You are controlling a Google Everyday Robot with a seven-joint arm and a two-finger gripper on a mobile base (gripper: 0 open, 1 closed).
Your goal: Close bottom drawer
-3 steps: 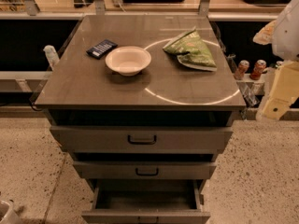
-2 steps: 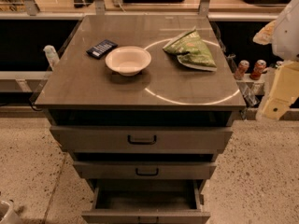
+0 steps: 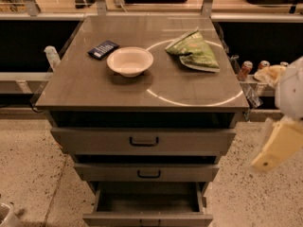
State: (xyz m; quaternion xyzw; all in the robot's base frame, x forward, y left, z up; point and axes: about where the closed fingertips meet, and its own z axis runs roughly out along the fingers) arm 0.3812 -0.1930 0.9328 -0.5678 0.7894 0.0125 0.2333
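Observation:
The bottom drawer [image 3: 147, 218] is the narrowest of three grey-brown drawers under the counter. It is pulled well out, its inside showing bare, and its front sits at the lower edge of the view with the handle cut off. The mid drawer [image 3: 148, 172] and the top drawer [image 3: 143, 141] stand a little forward with dark loop handles. My gripper [image 3: 279, 145] is at the right edge, raised beside the counter's right side, well above and to the right of the bottom drawer, touching nothing.
On the counter top [image 3: 85, 86] lie a white bowl [image 3: 129, 61], a dark blue packet [image 3: 103, 49] and a green chip bag [image 3: 194, 50]. Cans [image 3: 245, 70] stand on a side shelf to the right. Speckled floor [image 3: 28, 174] surrounds the cabinet.

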